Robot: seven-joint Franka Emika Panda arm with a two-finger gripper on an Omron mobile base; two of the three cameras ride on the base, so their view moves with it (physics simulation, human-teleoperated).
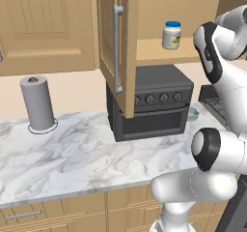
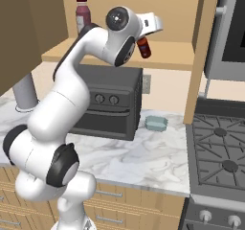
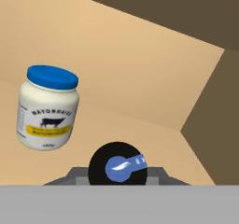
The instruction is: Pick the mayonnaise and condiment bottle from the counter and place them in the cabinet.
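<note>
- The gripper (image 2: 143, 41) is clenched on the condiment bottle (image 2: 143, 47), held tilted over the cabinet shelf (image 2: 167, 56); from the hand camera the bottle's black cap (image 3: 117, 164) faces the lens.
- The mayonnaise jar (image 3: 46, 108) already stands on that shelf, to one side of the bottle and apart from it.
- Judgement: bring the bottle upright before lowering; set its base flat on bare shelf, well away from the jar; release only once it rests; withdraw straight back, clear of the open cabinet door (image 1: 118, 47).

Mayonnaise jar (image 1: 171, 35): 1
Condiment bottle (image 2: 143, 47): 1
Purple-red bottle (image 2: 83, 14): 1
Toaster oven (image 1: 153, 102): 1
Paper towel roll (image 1: 37, 103): 1
Small teal dish (image 2: 156, 123): 1
</note>
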